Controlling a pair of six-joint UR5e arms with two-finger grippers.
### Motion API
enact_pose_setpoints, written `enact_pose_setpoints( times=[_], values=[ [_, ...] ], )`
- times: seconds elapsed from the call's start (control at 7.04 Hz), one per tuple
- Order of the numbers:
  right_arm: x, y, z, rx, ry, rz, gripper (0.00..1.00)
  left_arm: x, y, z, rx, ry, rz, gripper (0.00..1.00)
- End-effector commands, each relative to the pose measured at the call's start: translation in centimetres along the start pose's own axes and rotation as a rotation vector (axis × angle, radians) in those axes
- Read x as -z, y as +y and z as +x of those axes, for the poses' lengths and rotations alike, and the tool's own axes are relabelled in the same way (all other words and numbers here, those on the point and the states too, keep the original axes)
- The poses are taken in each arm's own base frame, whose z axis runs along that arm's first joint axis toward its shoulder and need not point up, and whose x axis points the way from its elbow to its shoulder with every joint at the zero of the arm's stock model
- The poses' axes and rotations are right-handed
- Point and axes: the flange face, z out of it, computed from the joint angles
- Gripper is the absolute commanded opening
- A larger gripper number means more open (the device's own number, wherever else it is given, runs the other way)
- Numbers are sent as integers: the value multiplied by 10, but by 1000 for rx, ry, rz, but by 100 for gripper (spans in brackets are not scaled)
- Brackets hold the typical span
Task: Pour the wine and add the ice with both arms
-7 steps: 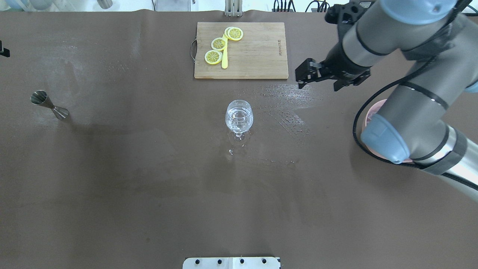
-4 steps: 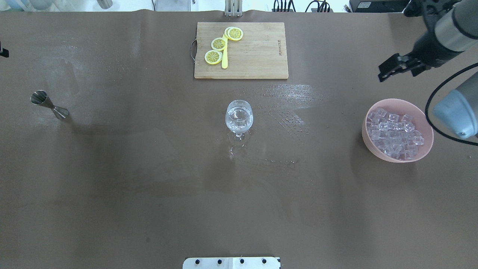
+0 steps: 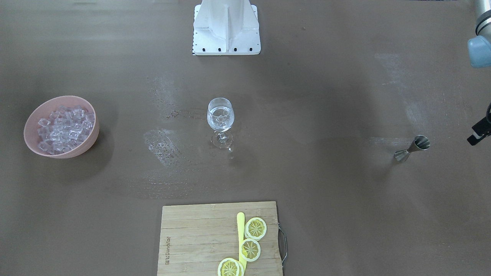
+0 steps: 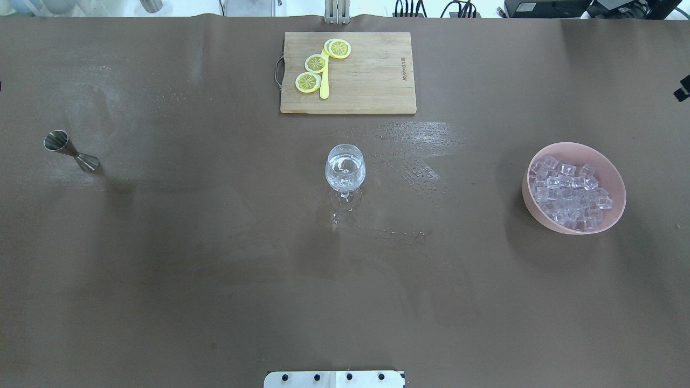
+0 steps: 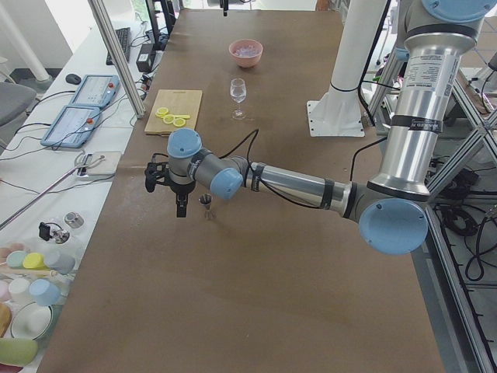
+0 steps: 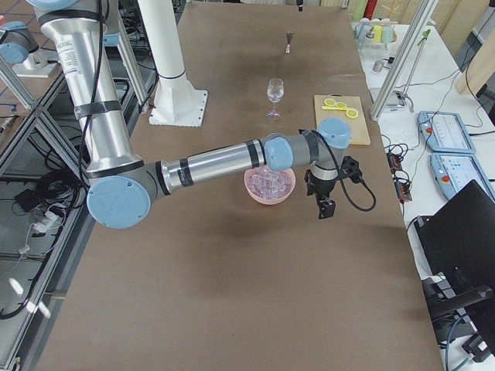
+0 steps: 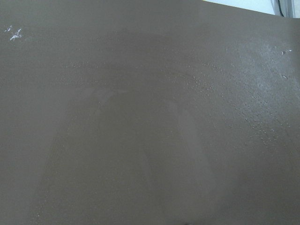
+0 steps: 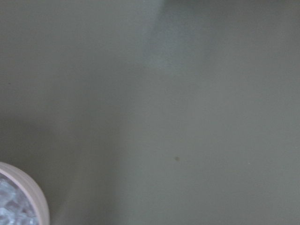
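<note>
A clear wine glass (image 4: pixel 345 171) stands at the table's middle with clear, water-like wine in its bowl; it also shows in the front view (image 3: pixel 220 117). A pink bowl (image 4: pixel 614 178) full of small glassy ice cubes (image 4: pixel 568 194) sits at the right. My right gripper (image 4: pixel 682 92) shows only as a black sliver at the right edge, beyond the bowl; I cannot tell if it is open or shut. My left gripper (image 3: pixel 477 135) is a black piece at the front view's edge, just outboard of the steel jigger (image 3: pixel 412 147); I cannot tell its state. Both wrist views show no fingers.
A wooden cutting board (image 4: pixel 372 81) with yellow lemon slices (image 4: pixel 315 63) and a yellow knife lies at the far middle. Wet streaks (image 4: pixel 415 140) mark the brown mat right of the glass. The white pedestal base (image 4: pixel 334 379) sits at the near edge.
My right arm has swung away from beside the cutting board to the table's right edge, which uncovers the ice bowl. The glass, bowl and jigger have not moved.
</note>
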Motion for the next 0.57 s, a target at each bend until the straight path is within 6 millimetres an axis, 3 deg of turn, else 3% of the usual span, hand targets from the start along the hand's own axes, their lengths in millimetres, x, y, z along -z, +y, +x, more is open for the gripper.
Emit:
enact_pose_setpoints(
  times=[0.0,0.28,0.43],
  values=[
    [-5,22,62,5,2,-23,100,-7,24,-25,-156,-19,-27,98],
    [-3,28,75,19,2,-22,100,-2,60,-46,-138,7,-54,98],
    [-1,28,74,21,-3,-18,100,-3,62,-51,-141,-18,-35,98]
  ],
)
